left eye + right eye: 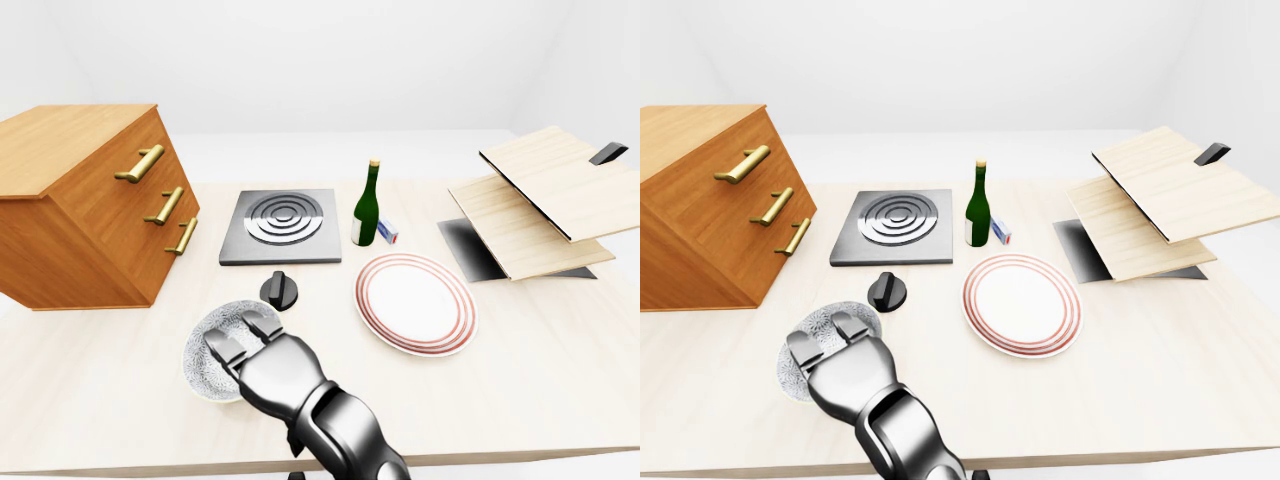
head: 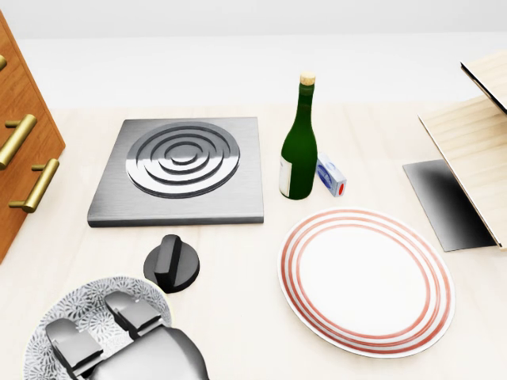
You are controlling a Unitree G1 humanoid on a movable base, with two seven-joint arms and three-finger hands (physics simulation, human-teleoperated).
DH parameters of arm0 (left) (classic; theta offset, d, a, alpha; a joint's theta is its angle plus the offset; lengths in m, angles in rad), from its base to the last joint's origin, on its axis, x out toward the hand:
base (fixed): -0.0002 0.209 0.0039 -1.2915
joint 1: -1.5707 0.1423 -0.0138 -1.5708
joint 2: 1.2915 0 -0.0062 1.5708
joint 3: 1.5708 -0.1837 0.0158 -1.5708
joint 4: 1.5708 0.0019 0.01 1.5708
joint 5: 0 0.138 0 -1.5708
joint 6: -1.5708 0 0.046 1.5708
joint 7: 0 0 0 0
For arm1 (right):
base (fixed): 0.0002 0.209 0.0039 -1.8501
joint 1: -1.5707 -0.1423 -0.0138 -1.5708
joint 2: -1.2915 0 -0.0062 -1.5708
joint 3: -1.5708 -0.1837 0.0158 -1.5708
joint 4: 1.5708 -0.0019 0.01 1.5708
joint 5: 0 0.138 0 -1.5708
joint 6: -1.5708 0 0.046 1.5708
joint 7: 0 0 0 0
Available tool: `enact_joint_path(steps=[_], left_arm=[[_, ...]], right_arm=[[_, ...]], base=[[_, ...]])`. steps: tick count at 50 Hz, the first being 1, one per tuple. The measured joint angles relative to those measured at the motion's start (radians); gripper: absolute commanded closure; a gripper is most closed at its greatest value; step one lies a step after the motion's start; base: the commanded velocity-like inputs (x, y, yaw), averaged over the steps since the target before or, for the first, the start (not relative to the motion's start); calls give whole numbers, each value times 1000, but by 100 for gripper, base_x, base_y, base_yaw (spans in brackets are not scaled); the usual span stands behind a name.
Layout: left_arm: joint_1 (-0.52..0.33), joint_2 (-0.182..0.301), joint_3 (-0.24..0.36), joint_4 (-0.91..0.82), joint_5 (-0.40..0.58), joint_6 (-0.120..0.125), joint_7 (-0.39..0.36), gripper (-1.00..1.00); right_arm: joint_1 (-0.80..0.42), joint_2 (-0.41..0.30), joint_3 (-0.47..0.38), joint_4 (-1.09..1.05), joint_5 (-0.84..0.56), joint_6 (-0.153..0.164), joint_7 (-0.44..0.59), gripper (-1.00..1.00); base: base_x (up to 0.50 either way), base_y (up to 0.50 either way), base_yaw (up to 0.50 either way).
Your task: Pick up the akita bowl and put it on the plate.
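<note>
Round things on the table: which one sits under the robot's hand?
The grey patterned akita bowl, lower left in the head view: the left hand reaches over it. The red-ringed plate, black knob and burner lie clear of it.

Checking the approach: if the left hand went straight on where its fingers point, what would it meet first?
The left hand would meet the bowl first, under its fingers; the knob seems off that line, though depth is unclear.
</note>
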State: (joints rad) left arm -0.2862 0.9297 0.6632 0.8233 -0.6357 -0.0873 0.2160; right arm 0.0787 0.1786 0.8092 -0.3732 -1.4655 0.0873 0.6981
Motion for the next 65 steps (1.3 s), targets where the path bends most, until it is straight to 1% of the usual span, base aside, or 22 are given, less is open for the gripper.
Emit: enact_joint_path(steps=[35,49,65], left_arm=[[0,0,0,-1,-4,0,4,-100],[0,0,0,0,-6,0,5,-100],[-1,-1,0,0,-8,0,4,-100]], right_arm=[[3,-4,11,24,15,0,0,-96],[0,2,8,26,-40,0,0,-96],[-25,34,-20,47,-110,0,0,-96]], base=[[0,0,0],[0,0,0],[0,0,0]])
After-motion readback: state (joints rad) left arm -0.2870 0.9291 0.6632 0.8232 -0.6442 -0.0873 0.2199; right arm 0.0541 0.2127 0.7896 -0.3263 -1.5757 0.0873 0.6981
